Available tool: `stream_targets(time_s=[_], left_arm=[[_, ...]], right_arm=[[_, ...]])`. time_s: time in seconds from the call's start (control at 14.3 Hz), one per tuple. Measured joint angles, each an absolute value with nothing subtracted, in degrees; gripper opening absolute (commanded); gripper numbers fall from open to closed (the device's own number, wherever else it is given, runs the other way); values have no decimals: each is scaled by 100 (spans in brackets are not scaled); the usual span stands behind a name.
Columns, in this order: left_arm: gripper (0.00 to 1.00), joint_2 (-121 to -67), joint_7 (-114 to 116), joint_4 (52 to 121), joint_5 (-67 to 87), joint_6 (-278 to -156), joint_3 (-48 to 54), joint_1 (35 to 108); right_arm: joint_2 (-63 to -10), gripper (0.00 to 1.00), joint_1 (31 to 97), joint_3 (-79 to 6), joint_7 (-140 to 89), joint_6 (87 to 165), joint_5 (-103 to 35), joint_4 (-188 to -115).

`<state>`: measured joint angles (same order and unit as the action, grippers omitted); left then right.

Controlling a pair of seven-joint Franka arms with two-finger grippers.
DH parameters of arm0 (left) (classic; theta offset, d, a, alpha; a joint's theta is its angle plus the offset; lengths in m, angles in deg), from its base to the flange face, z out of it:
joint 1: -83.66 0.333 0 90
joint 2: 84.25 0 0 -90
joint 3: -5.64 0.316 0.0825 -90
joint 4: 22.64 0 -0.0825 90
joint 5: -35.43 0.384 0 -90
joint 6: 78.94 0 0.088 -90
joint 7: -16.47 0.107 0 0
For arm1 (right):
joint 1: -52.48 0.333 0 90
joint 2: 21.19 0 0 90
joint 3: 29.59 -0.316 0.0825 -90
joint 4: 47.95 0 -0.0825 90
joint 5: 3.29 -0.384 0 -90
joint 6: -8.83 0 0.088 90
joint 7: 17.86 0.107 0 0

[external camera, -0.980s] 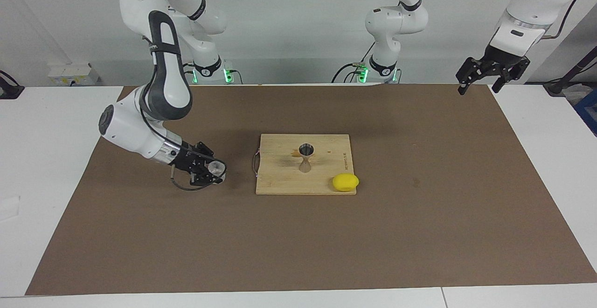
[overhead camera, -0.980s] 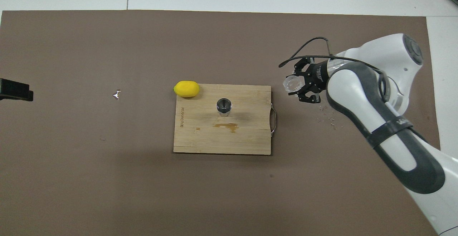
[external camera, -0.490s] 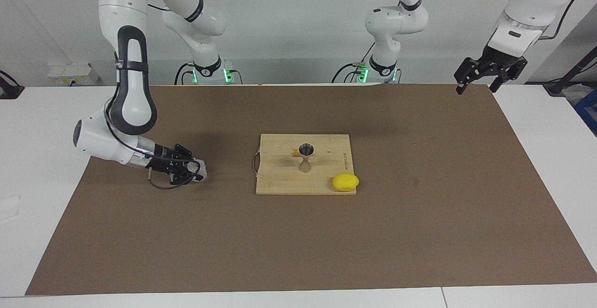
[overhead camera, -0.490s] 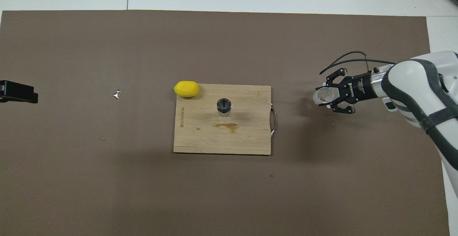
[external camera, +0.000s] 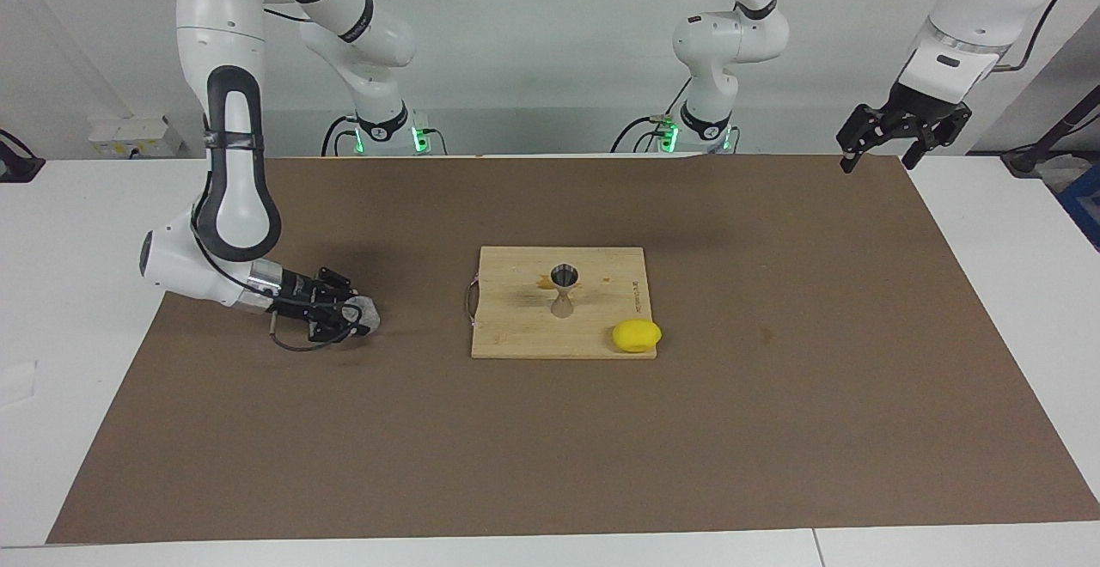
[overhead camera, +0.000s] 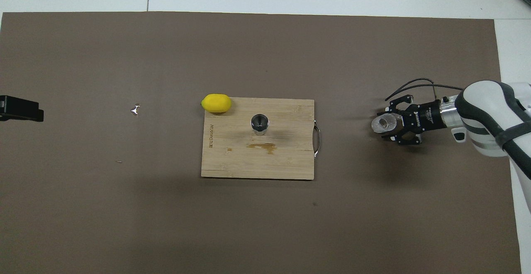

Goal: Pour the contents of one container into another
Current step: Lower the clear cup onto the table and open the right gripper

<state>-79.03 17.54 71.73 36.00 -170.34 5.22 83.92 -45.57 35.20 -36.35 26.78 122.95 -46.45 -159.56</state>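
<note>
Toward the right arm's end of the table, low over the brown mat (external camera: pixel 550 429): right gripper (external camera: pixel 354 316) opening around the clear plastic cup (external camera: pixel 368 313), cup released between the fingers (overhead camera: pixel 400 121) and apparently upright, mouth up in the overhead view (contents not readable through the frosted wall). Well apart from the wooden cutting board (external camera: pixel 524 335), level with it across the mat.

Near the middle of the board: metal jigger (external camera: pixel 564 289), upright on its narrow waist, open cone on top, inside dark and nothing discernible in it. Beside it on the wood, nearer to the robots, a brownish stain (overhead camera: pixel 262 146).

At the board's corner farthest from the robots, toward the left arm's end: yellow lemon (external camera: pixel 637 335), touching the board's edge.

High over the mat's corner at the left arm's end: left gripper (external camera: pixel 885 148), waiting, fingers spread and holding nothing.
</note>
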Motion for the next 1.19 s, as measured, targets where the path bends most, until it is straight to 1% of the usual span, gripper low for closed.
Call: stream_targets(time_s=[0.21, 0.42, 0.56, 0.7, 0.98, 1.19], left_arm=[[100, -7903, 1754, 7176, 3599, -17034, 521, 8392], [100, -7902, 1754, 7177, 3599, -17034, 521, 8392], [100, -7902, 1754, 7178, 3599, -17034, 521, 8392], [100, -7901, 1754, 7178, 3599, -17034, 521, 8392], [100, -7900, 1754, 7178, 3599, -17034, 521, 8392], [100, -7900, 1754, 7179, 3598, -17034, 520, 8392]], right_arm=[[-4332, 100, 3516, -3642, 2675, 12363, -4647, -15959], [-3812, 100, 3561, -3656, 2654, 12362, -4505, -16013], [-3428, 100, 3652, -3670, 2619, 12349, -3984, -16067], [-3167, 100, 3876, -3681, 2375, 12329, -3359, -16097], [-3085, 100, 4575, -3697, 1560, 12326, -2237, -16159], [-3065, 100, 5021, -3708, 1312, 12367, -984, -16160]])
